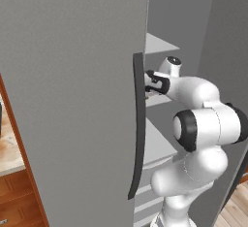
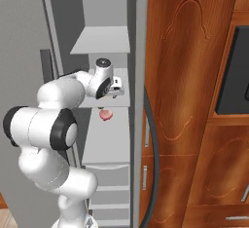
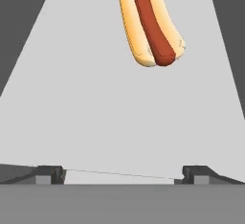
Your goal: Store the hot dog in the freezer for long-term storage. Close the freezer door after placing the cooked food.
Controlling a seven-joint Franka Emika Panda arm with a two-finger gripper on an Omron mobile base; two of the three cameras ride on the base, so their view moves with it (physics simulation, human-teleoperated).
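Observation:
The hot dog (image 3: 150,24), a red-brown sausage in a tan bun, lies free on a grey shelf (image 3: 95,103) inside the freezer (image 2: 99,42). My gripper (image 3: 123,174) is open, its two fingertips wide apart and well back from the hot dog, with nothing between them. In the base views my hand (image 2: 109,83) reaches into the freezer (image 1: 160,44) at mid-shelf height. The freezer door (image 2: 141,76) stands swung open to the right of the compartment, its dark handle (image 2: 154,163) facing outward. The same door (image 1: 227,37) fills the right edge of the left base view.
A small round pink food item (image 2: 105,115) sits just below my hand, over the lower shelf. The wider left grey door (image 1: 72,100) with its dark bar handle (image 1: 138,124) is close beside my arm. Brown wooden cabinets (image 2: 194,100) stand to the right of the open door.

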